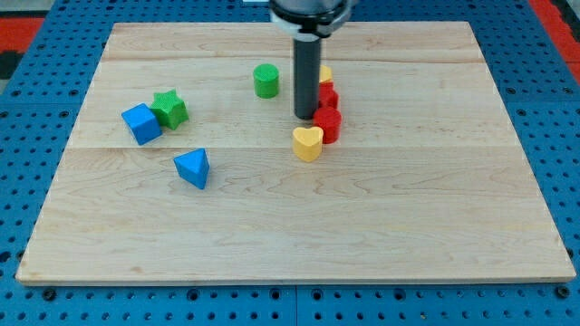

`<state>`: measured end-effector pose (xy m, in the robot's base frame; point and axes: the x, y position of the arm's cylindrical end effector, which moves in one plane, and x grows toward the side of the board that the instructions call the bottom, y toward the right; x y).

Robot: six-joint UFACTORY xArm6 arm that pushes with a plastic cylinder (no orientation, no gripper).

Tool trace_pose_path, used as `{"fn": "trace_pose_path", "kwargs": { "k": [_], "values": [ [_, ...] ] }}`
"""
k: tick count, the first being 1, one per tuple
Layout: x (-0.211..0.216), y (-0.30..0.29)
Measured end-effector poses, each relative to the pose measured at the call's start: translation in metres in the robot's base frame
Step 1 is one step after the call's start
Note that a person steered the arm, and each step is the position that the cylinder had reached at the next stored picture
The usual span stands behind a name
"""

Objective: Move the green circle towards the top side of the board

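Note:
The green circle [265, 81] stands on the wooden board [299, 217], left of centre in the upper part. My tip [306, 118] is at the lower end of the dark rod, to the right of the green circle and a little below it, apart from it. The rod stands right against a cluster of blocks on its right side.
Right of the rod are a red block [328, 95], another red block [328, 123], a yellow block [325, 73] partly hidden behind the rod, and a yellow heart [307, 143]. At the view's left are a green star [169, 109], a blue cube [141, 123] and a blue triangle [192, 167].

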<state>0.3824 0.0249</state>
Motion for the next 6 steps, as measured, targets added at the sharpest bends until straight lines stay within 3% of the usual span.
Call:
{"fn": "trace_pose_path", "kwargs": {
  "k": [2,4,5,6],
  "values": [
    [-0.014,-0.077],
    [-0.086,-0.025],
    [-0.088,-0.059],
    [-0.059,-0.062]
  ]
}}
